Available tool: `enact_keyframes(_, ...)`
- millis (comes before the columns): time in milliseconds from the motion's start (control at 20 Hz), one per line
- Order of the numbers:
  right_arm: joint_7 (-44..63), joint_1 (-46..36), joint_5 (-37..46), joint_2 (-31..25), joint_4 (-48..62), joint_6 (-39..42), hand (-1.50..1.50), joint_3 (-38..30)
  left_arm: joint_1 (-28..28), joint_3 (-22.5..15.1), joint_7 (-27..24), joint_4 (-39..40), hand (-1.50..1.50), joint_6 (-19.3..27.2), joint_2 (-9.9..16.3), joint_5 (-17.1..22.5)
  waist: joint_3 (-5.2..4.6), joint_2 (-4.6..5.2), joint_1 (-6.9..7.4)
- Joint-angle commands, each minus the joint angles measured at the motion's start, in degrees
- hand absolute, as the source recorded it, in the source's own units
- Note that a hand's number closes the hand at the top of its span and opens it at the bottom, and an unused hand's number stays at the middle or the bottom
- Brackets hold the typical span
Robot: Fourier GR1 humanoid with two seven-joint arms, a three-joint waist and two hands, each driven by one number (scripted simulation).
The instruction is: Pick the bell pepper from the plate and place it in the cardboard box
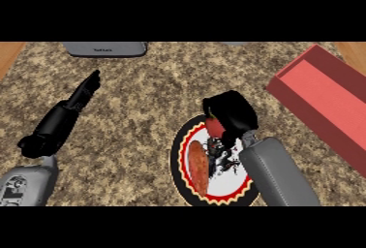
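My right hand (230,115) curls down over the pepper (214,125), which is on the plate (214,198) with red showing just under my fingers, set for a lift toward the box (325,104). One pepper, one sweet potato (untouched), one box. Left hand (79,99) rests with straight fingers.

A speckled brown and tan stone counter (143,97) fills almost the whole view. Strips of light orange wood (8,55) show past its top left and top right corners. A flat grey box-shaped thing with small writing on it (105,49) sits at the counter's far edge.
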Motion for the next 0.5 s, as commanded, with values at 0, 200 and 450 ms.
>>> enact_keyframes(0, -2.38, -0.89, -1.33, -1.80, -3.19, -2.38, 1.50, -3.42, 2.09, -0.37, 2.16, -3.56, 0.00, -0.45, -0.35, -0.13, -0.02, -0.26, -0.07)
enact_keyframes(200, 2.15, -6.10, -1.56, -1.65, -13.63, 4.06, 1.50, -4.56, -1.97, 0.03, -1.10, 4.73, 0.00, 1.01, -1.42, -1.86, -0.07, -0.24, -0.95)
enact_keyframes(450, 12.24, -5.70, -0.96, 0.02, -22.73, 4.36, 1.50, -10.06, 2.62, -1.83, -1.56, 0.11, 0.00, 2.14, -2.79, -3.40, -0.06, -0.49, -0.92)
